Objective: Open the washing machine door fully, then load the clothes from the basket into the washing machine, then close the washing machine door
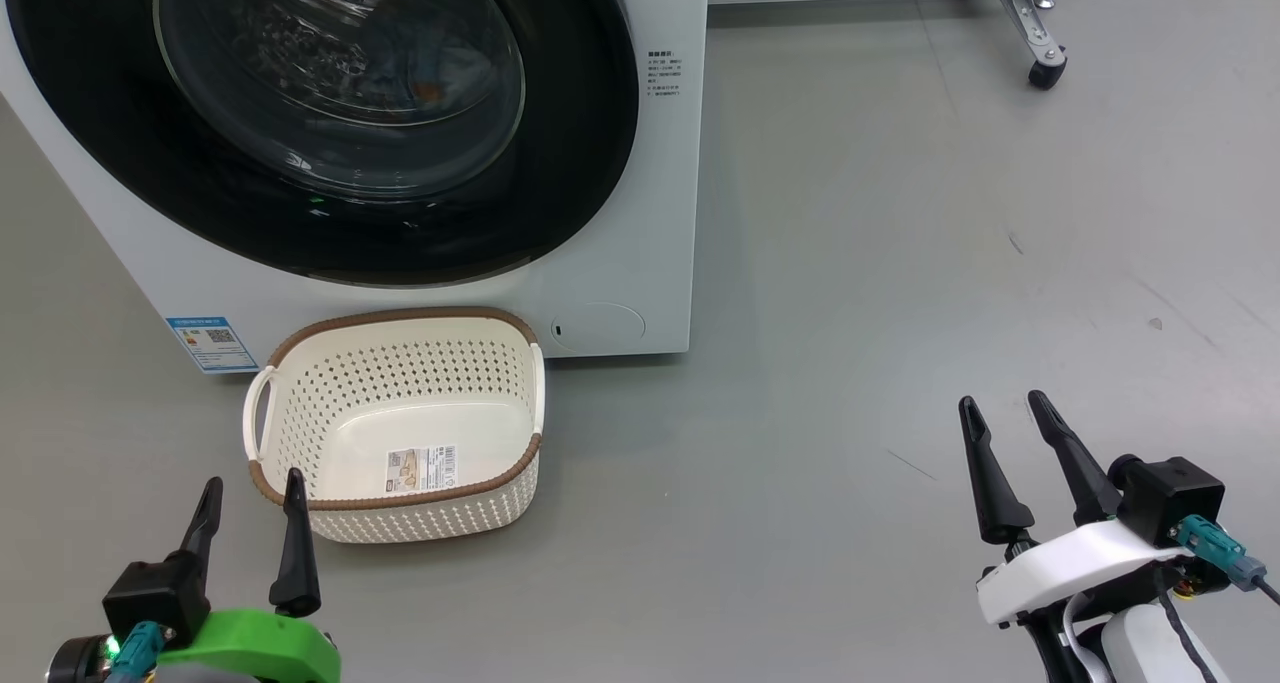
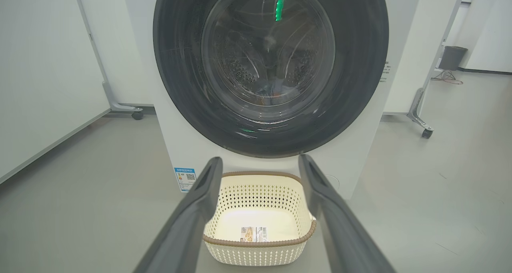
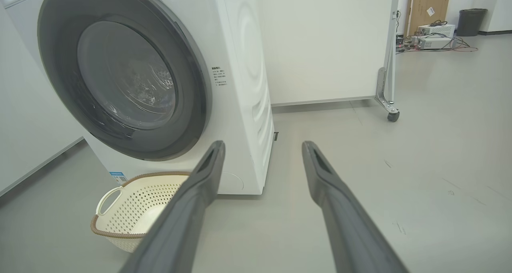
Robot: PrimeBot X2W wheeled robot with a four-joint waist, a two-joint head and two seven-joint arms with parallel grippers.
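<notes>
The white washing machine [image 1: 620, 293] stands ahead with its round washing machine door [image 1: 580, 113] shut flat against the front. Through the door's glass [image 2: 268, 53] a small patch of orange and blue clothes [image 2: 267, 96] shows low in the drum. The cream basket [image 1: 400, 316] sits on the floor against the machine's base, holding nothing but its label sticker [image 1: 422, 470]. My left gripper [image 1: 253, 479] is open just in front of the basket's near left corner. My right gripper [image 1: 1002, 400] is open over bare floor well to the right, with nothing between its fingers.
White wheeled partition panels stand beside and behind the machine, with casters [image 1: 1047, 68] [image 2: 137, 115] on the floor. A dark bin [image 2: 452, 57] and boxes with cables [image 3: 434, 41] lie far off to the right. Grey floor [image 1: 900, 263] stretches right of the machine.
</notes>
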